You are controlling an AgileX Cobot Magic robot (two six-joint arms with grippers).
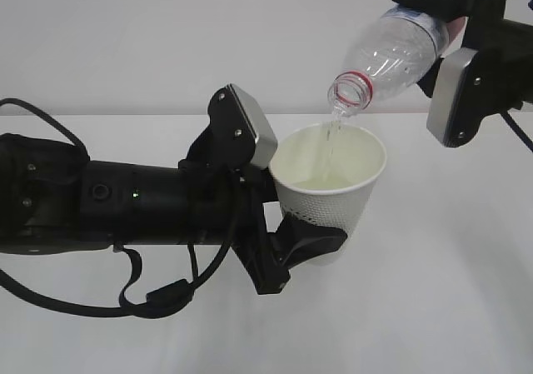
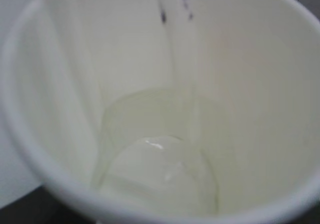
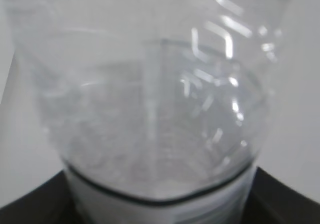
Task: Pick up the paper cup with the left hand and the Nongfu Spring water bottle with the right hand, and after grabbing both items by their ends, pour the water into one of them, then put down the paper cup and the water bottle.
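The white tapered paper cup (image 1: 331, 192), dimpled on its outer wall and cream inside, is held upright in the black angular left gripper (image 1: 310, 242), whose jaws are closed against the cup's lower wall near its base, one finger being seen wrapped across the front of that wall; the cup's rim stands above the jaws and just beside the grey square block (image 1: 252, 129) on the bulky black arm. The clear plastic water bottle (image 1: 393, 51) with a red neck ring is pinched by the black right gripper (image 1: 445, 16) at its far end, the jaws being set apart by the width of the bottle; the bottle is tilted mouth-down away from those jaws, its open mouth lying just above the cup's rim, not touching it. A thin stream of clear water (image 1: 331, 141) is seen falling from the mouth into the cup; in the left wrist view a pale pool (image 2: 160, 174) is seen at the cup's bottom; the white table (image 1: 441, 307) lies below both grippers.
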